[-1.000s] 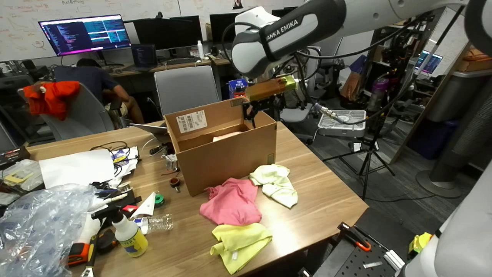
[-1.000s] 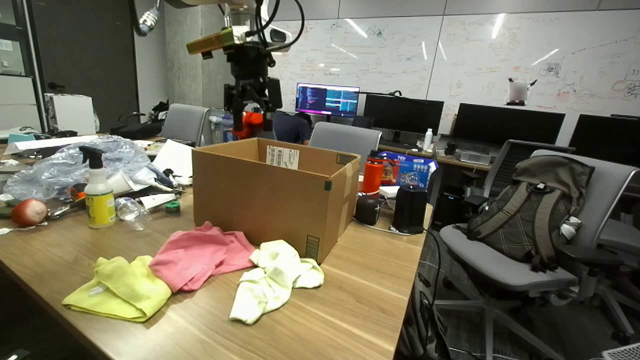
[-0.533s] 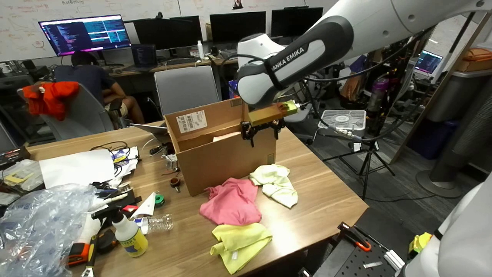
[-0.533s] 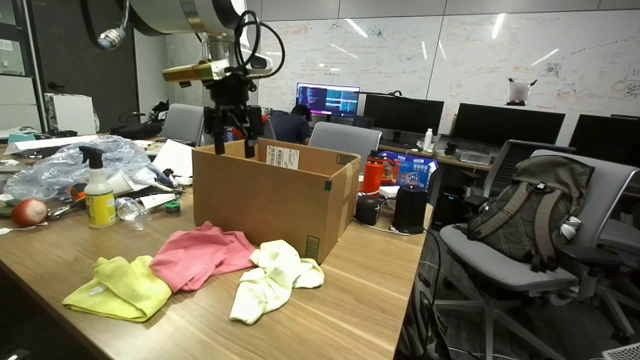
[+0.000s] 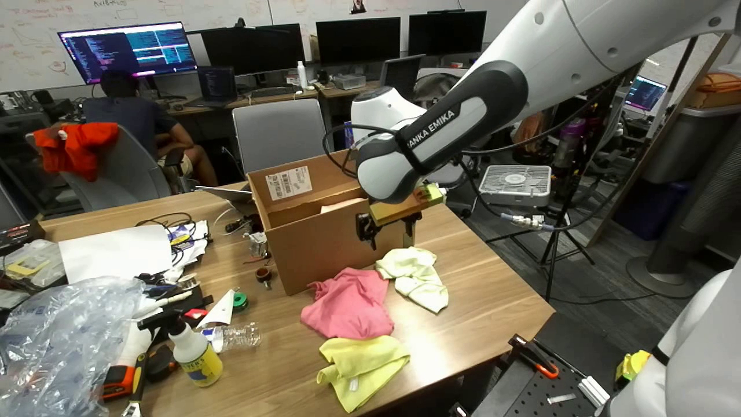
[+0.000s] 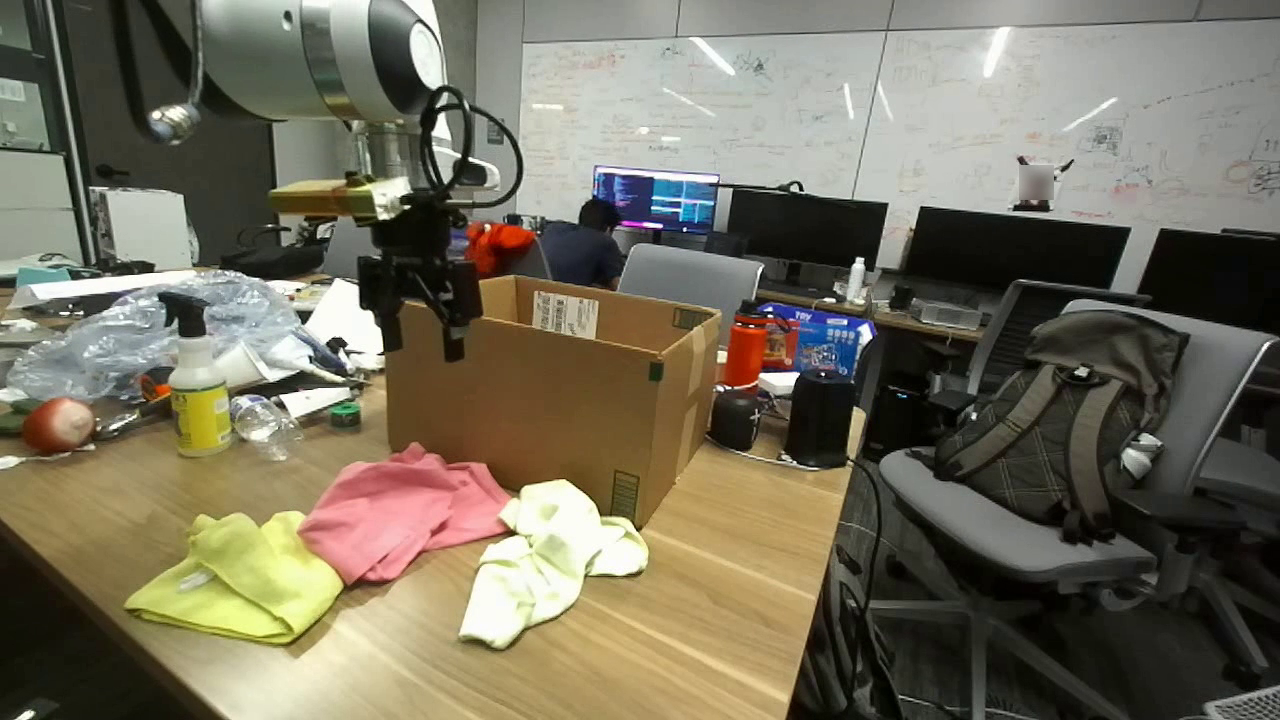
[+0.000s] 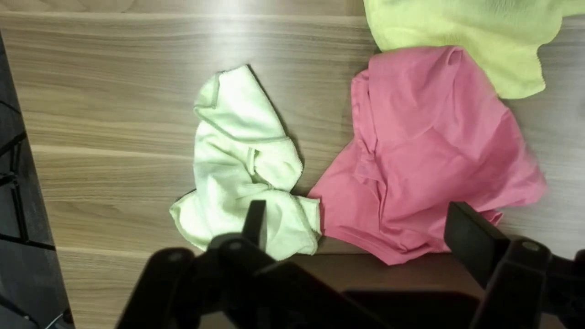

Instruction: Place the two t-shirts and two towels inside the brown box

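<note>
Peach cloth (image 5: 341, 205), likely one t-shirt, lies inside the brown box (image 5: 327, 255) in an exterior view. In an exterior view, the gripper (image 6: 424, 350) hangs just outside the box's near wall, jaws spread and holding nothing; the yellow-green towel (image 6: 240, 580) lies farthest of the cloths from the box. In the wrist view, the pink t-shirt (image 7: 434, 146) and cream towel (image 7: 233, 178) touch near the box, so a pinch where they meet could drag both; descending this close, a jaw might bump the box's wall.
</note>
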